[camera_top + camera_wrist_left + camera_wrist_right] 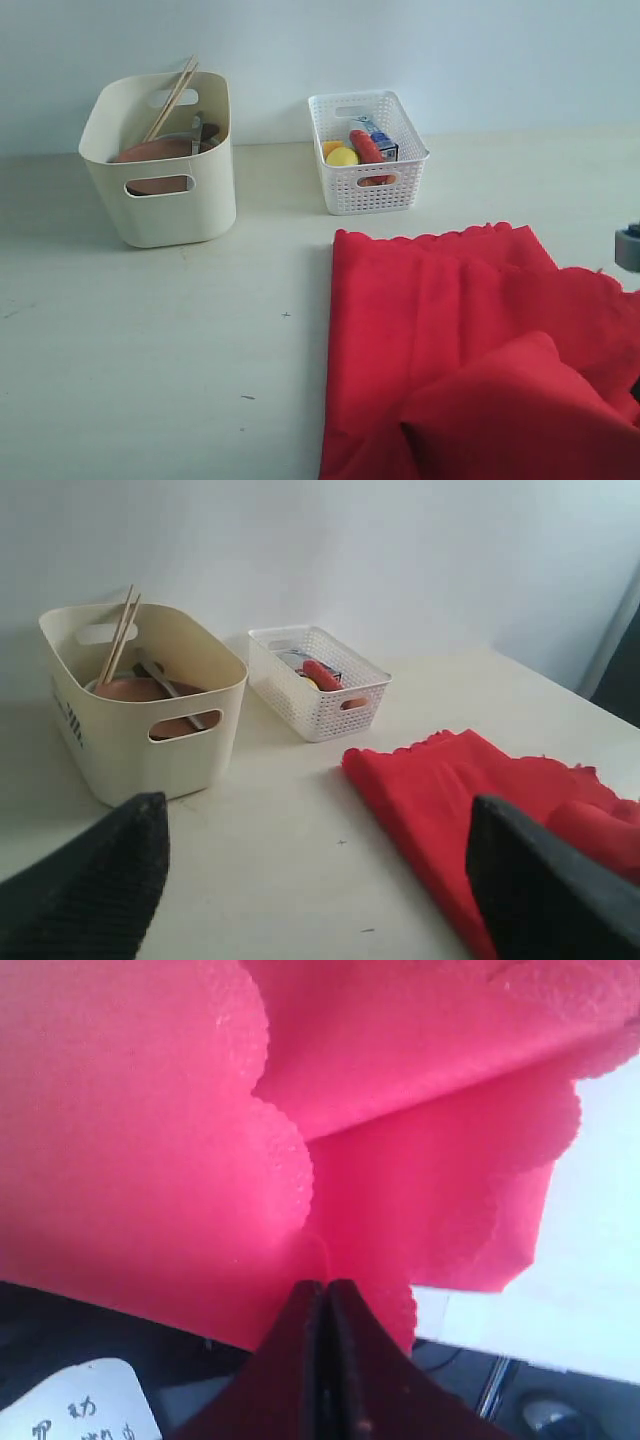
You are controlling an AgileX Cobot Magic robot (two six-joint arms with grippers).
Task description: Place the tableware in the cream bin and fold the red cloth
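The red cloth lies on the right half of the table, its near right part lifted and bunched into a hump. My right gripper is shut on the cloth's scalloped edge, with fabric hanging from its tips. My left gripper is open above bare table, left of the cloth; nothing is between its fingers. The cream bin stands at the back left with chopsticks leaning out, a brown wooden plate and a steel utensil inside. No cup is in sight.
A white lattice basket with a lemon, a red item and a small carton stands at the back centre. A grey arm part shows at the right edge. A pale wall runs behind the table.
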